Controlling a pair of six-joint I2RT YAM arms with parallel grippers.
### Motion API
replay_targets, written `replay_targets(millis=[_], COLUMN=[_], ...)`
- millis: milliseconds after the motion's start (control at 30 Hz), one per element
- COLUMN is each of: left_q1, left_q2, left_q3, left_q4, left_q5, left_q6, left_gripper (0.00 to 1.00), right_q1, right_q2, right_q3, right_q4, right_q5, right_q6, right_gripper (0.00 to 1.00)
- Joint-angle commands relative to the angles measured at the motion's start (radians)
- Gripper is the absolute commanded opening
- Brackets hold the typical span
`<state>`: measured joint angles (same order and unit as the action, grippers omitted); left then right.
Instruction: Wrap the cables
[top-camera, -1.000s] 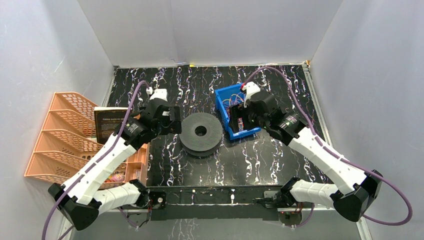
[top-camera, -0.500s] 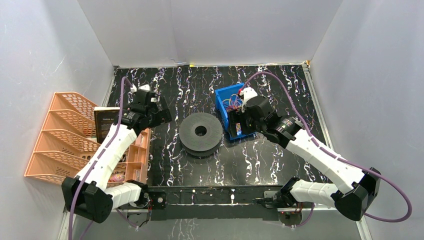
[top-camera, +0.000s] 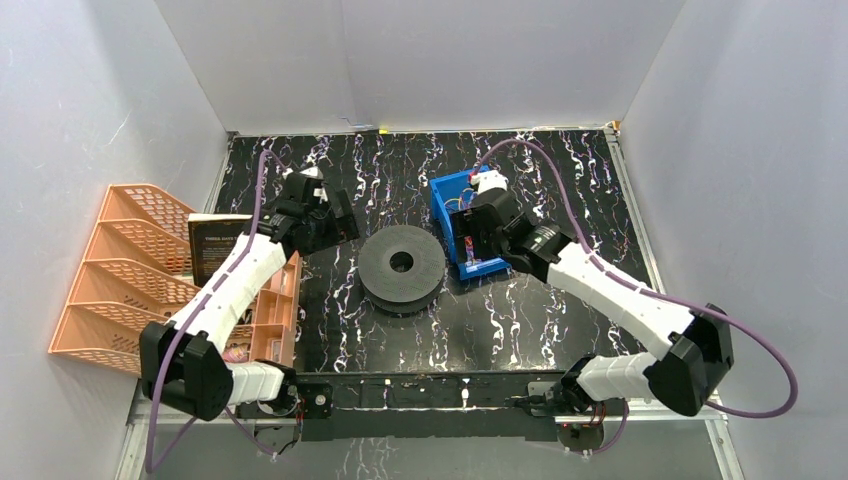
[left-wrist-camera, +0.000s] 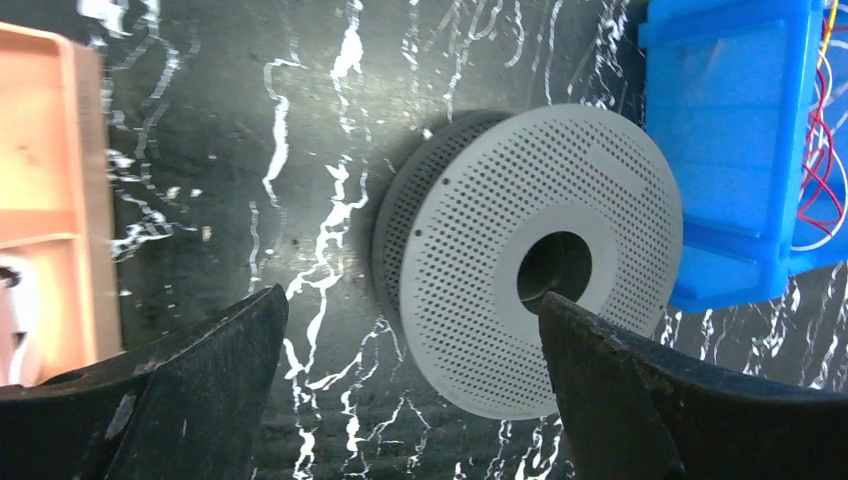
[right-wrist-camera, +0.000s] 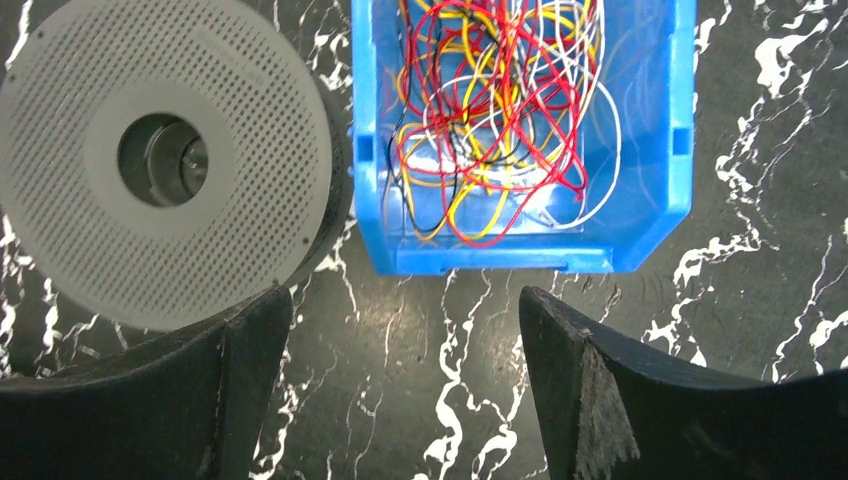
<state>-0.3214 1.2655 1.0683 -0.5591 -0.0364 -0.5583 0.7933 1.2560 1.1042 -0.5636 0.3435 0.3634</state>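
Observation:
The cables (right-wrist-camera: 500, 120) are thin red, yellow, orange and white wires in a loose tangle inside a blue bin (right-wrist-camera: 675, 120). In the top view the bin (top-camera: 445, 195) stands right of a black perforated spool (top-camera: 402, 268), with my right arm over most of it. My right gripper (right-wrist-camera: 405, 295) is open and empty, above the bin's near edge (top-camera: 470, 235). My left gripper (left-wrist-camera: 410, 300) is open and empty, above the table left of the spool (left-wrist-camera: 540, 260); it also shows in the top view (top-camera: 335, 225). The spool also shows in the right wrist view (right-wrist-camera: 165, 160).
An orange stacked tray rack (top-camera: 120, 270) stands at the left edge. A black book (top-camera: 220, 245) and an orange compartment box (top-camera: 275, 310) lie beside it; the compartment box also shows in the left wrist view (left-wrist-camera: 45, 200). White walls enclose the black marbled table (top-camera: 560, 180).
My left arm pulled back from the spool a little to the left, then shifted slightly right. My right gripper moved a little left and lower over the blue bin.

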Motion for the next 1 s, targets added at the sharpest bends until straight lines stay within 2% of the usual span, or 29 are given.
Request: replay_targets(millis=[0,100,333,633,967], left_q1=[-0.037,-0.053,-0.083,-0.109,-0.11], left_q2=[0.058,0.077,0.128,0.155,0.164], left_q3=[0.021,0.026,0.033,0.034,0.062], left_q4=[0.036,0.042,0.056,0.054,0.045], left_q5=[0.118,0.144,0.239,0.272,0.317], left_q6=[0.006,0.009,0.037,0.069,0.095], left_gripper=[0.95,0.95,0.95,0.96,0.98], right_q1=[-0.01,-0.037,-0.129,-0.208,-0.25], right_q2=[0.061,0.121,0.235,0.382,0.479], right_q3=[0.095,0.142,0.187,0.236,0.256], right_q4=[0.088,0.101,0.164,0.189,0.212], right_q5=[0.115,0.139,0.068,-0.016,-0.077], right_q6=[0.014,0.0,-0.003,-0.035,-0.06], right_gripper=[0.9,0.85,0.73,0.59,0.54])
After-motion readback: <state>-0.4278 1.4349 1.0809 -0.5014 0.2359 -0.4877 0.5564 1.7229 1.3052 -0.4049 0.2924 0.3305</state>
